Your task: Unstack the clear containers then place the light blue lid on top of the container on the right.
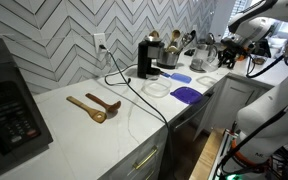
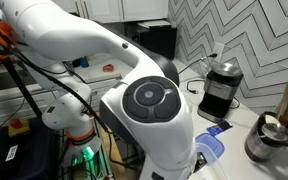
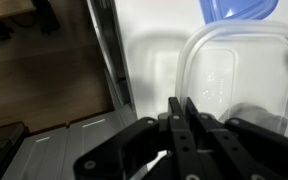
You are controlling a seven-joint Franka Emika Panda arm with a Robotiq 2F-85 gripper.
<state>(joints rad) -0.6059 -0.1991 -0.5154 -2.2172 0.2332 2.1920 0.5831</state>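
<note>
The arm (image 2: 149,105) is seen from behind in an exterior view, where its large white joint fills the middle and hides the hand beyond it. The claw (image 3: 184,115) is shown in the wrist view, entering from the bottom edge above the worktop (image 3: 154,20), near its front edge. Its fingers are set close together at the near wall of a clear container (image 3: 234,80); that wall is pinched between them.

The container stands upright, mouth up and rounded in outline, so no long axis is shown. Its right side is cut off.

In an exterior view the clear containers (image 1: 156,88) are too small for stacking to be judged. The light blue lid (image 1: 179,77) lies flat just beside them, and a darker blue lid (image 1: 187,95) lies nearer the edge.
</note>
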